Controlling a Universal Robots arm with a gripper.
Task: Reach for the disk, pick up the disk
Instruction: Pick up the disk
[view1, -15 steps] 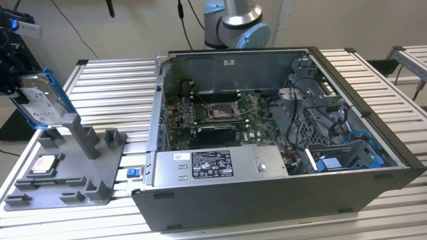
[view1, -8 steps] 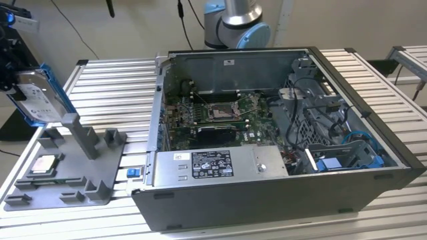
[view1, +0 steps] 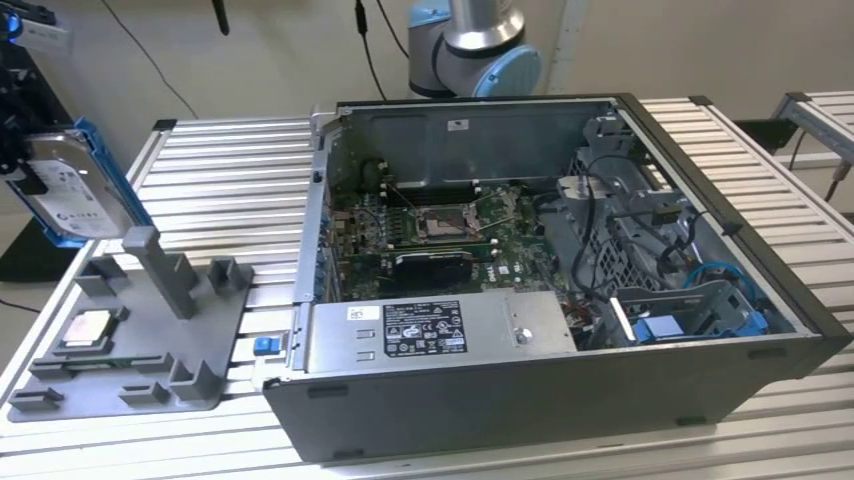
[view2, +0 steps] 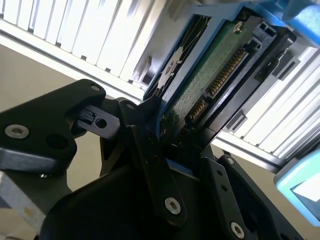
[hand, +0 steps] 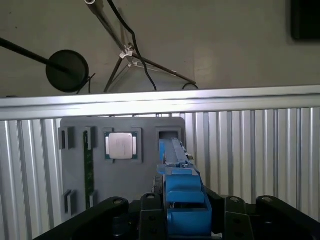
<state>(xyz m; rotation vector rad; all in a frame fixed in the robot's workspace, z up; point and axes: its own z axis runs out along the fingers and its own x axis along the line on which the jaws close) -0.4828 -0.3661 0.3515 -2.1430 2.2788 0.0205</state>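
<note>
Soft, even light falls from above onto the slatted table (view1: 214, 165) in the exterior view. It leaves a pale sheen along the slats and only faint shadows around the grey fixture (view1: 134, 340) standing on it. The open computer case (view1: 534, 400) on the table is dim inside. In the second wrist view the table burns out to white, while the black gripper (view2: 172, 142), clamped on the disk (view2: 210, 75), sinks into shadow. In the first wrist view glare streaks the table's edge rail (hand: 160, 102).

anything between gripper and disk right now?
Nothing. In the second wrist view the gripper is shut on the disk, with its fingers against the blue rail.
</note>
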